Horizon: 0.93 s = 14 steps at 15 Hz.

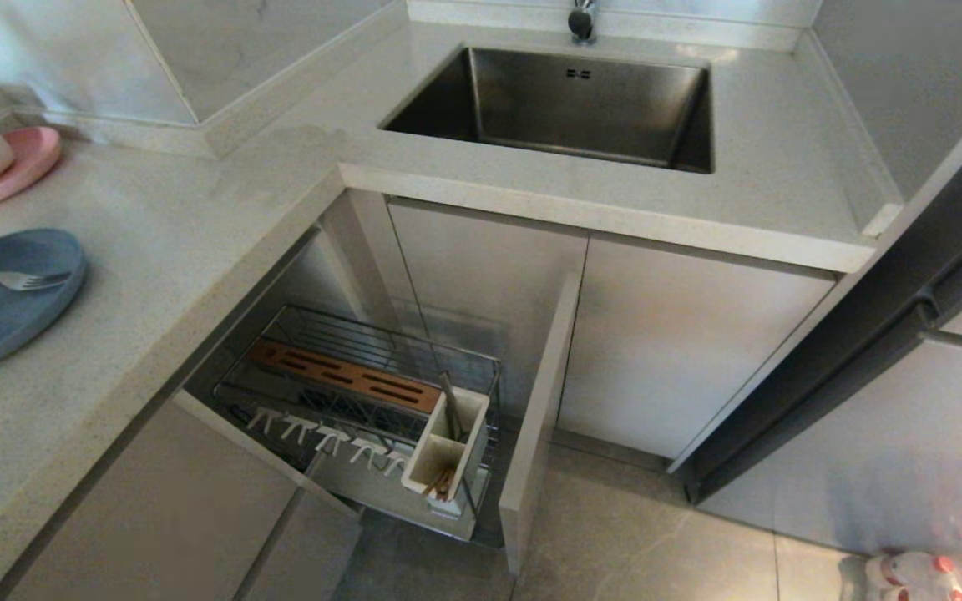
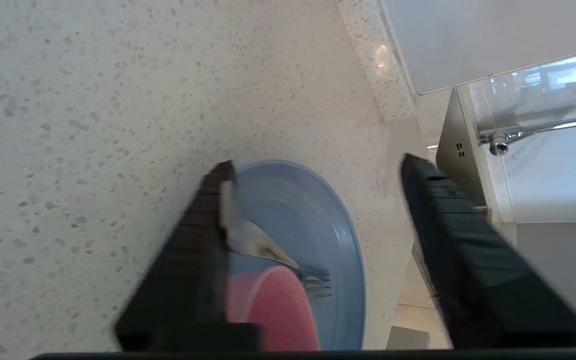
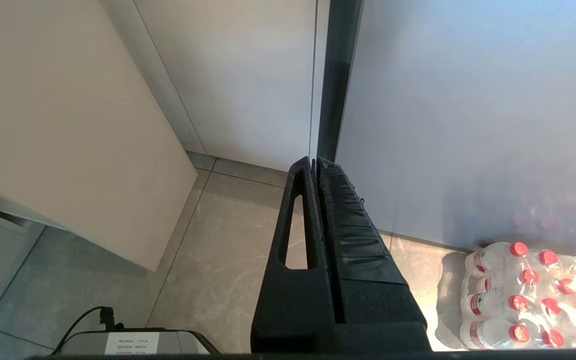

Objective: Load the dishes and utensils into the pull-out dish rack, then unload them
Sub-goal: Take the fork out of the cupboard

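The left claw (image 2: pixel 318 165) hangs spread wide above the blue plate (image 2: pixel 313 220) on the counter (image 2: pixel 93 100), one finger (image 2: pixel 203 230) hiding part of the fork (image 2: pixel 288 260) and pink bowl (image 2: pixel 278 310), while the sink (image 1: pixel 581 100) lies at two o'clock and the right claw (image 3: pixel 315 165), pressed closed, hangs over the floor (image 3: pixel 218 240).

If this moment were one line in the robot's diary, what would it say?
left gripper: open above blue plate | fork, pink bowl on plate | chopsticks in rack's utensil box | right gripper: shut, parked

plate (image 1: pixel 9 313) blue; bowl (image 2: pixel 275 310) pink; counter (image 2: pixel 118 100) speckled beige; rack strip (image 1: pixel 339 376) brown
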Tool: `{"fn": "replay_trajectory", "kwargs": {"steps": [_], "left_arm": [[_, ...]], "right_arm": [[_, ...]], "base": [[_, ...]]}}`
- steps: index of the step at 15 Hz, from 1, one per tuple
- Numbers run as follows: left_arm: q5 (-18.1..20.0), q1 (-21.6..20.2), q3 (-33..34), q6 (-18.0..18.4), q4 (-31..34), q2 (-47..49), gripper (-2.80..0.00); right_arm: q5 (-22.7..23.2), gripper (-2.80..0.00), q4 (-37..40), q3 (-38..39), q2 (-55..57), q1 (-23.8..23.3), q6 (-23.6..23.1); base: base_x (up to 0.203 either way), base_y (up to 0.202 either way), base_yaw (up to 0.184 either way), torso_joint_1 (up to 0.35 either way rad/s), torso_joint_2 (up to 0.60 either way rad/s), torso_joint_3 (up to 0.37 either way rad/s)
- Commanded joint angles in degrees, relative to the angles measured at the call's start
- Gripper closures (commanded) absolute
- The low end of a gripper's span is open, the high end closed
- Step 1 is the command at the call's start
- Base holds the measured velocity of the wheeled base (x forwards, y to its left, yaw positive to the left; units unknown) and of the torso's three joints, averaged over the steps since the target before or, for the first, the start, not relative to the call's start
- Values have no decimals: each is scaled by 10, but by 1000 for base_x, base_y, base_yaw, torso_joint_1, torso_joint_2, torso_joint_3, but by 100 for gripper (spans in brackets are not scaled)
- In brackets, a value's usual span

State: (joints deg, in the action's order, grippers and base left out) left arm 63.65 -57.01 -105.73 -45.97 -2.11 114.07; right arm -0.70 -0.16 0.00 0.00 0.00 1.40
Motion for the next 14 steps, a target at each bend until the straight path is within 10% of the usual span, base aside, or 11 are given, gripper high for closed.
{"fn": "replay_trajectory", "kwargs": {"steps": [1,14], "left_arm": [[3,-2,-2,-3,-2,-11,-280],[-37,-2,-30,-1,-6,-41,-280]], "right_arm": [[0,0,0,0,0,0,0],[0,0,0,0,0,0,0]], "base": [[0,0,0,0,0,0],[0,0,0,0,0,0]]}}
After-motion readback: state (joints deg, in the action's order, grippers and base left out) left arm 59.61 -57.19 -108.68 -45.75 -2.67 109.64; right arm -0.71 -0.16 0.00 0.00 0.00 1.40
